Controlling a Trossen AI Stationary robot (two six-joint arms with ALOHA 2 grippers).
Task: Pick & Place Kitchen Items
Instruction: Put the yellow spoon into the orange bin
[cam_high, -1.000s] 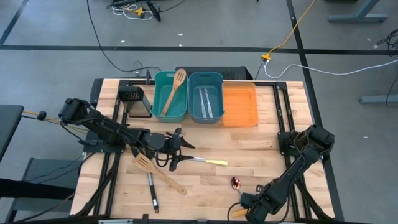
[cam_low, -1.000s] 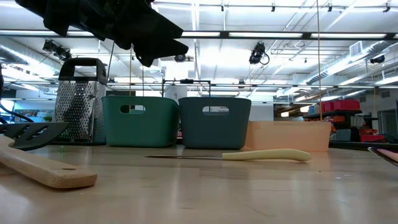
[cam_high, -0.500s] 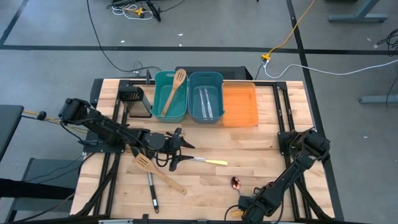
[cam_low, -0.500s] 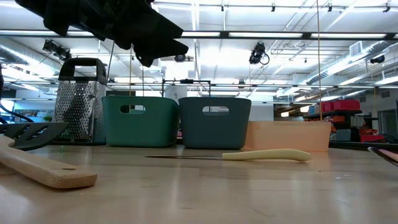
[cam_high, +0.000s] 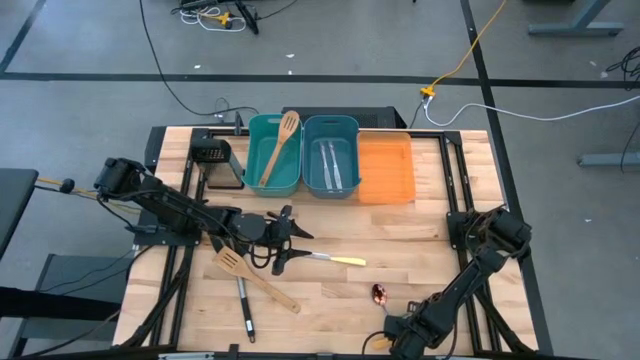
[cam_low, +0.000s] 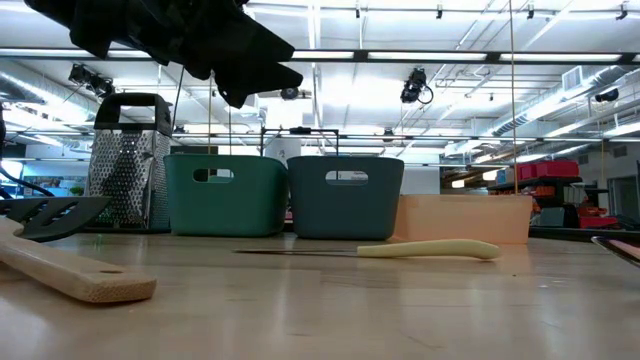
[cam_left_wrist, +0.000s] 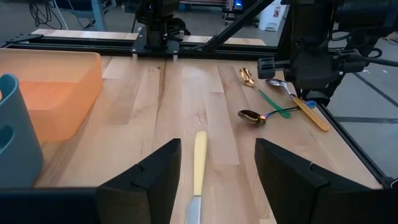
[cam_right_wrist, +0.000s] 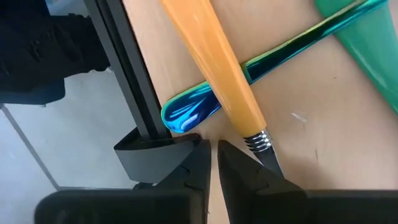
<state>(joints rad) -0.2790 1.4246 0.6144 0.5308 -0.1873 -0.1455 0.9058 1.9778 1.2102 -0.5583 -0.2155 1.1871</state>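
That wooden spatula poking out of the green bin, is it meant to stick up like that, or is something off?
The wooden spatula leans diagonally in the teal bin, its slotted head overhanging the rim. It is simply too long to lie flat; nothing looks spilled or damaged.

the table (cam_high: 430, 215) is pale planked wood, smooth with a faint satin sheen. on it, the slotted spatula (cam_high: 257, 280) is bare matt wood, and the black turner (cam_high: 244, 309) just beside it looks like dull plastic. the knife (cam_left_wrist: 198, 174) has a matt cream-yellow handle and a bright metal blade. the small spoon (cam_left_wrist: 252, 116) beyond the knife has a mirror-glossy coppery bowl. the teal bin (cam_low: 225, 193), grey-blue bin (cam_low: 345, 196) and orange bin (cam_left_wrist: 53, 93) look like smooth plastic, the orange one slightly translucent. beside the teal bin, the grater (cam_low: 127, 160) is perforated shiny metal.
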